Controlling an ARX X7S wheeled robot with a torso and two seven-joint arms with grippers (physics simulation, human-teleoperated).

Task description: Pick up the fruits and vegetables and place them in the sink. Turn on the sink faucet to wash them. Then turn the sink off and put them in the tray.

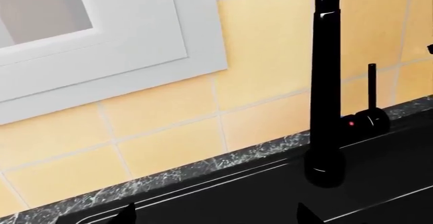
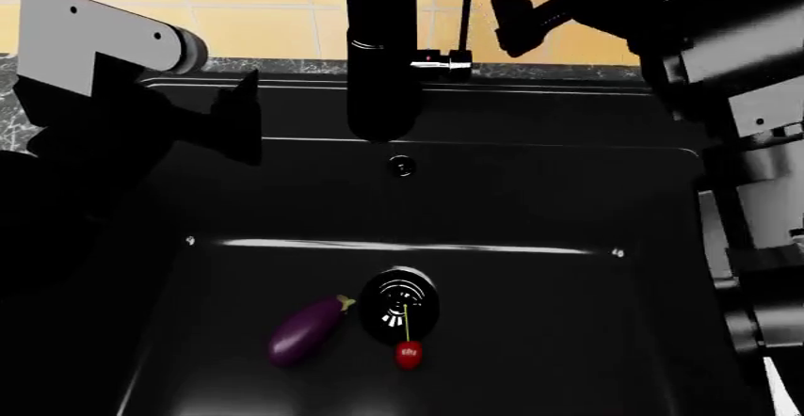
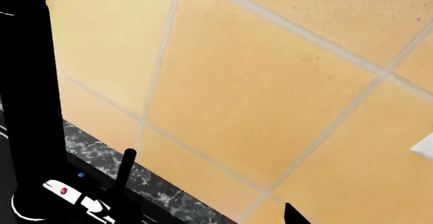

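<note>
The purple eggplant [image 2: 305, 329] and the red cherry [image 2: 409, 354] lie on the floor of the black sink [image 2: 566, 275], the eggplant left of the round drain [image 2: 399, 303] and the cherry just in front of it. The black sink faucet [image 2: 377, 49] rises from the back ledge, its thin lever [image 2: 465, 21] standing upright. In the head view my left gripper [image 2: 236, 115] hovers over the back left of the sink. The left wrist view shows that gripper [image 1: 216, 215] open and empty, left of the faucet [image 1: 326, 82]. My right gripper [image 2: 513, 9] is open, just right of the lever [image 3: 125, 168] and not touching it. The tray is out of view.
Yellow wall tiles [image 1: 271, 46] and a dark marbled counter strip [image 1: 203, 168] run behind the sink. A white window frame [image 1: 135, 36] sits on the wall left of the faucet. A small overflow hole [image 2: 401, 165] marks the sink's back wall.
</note>
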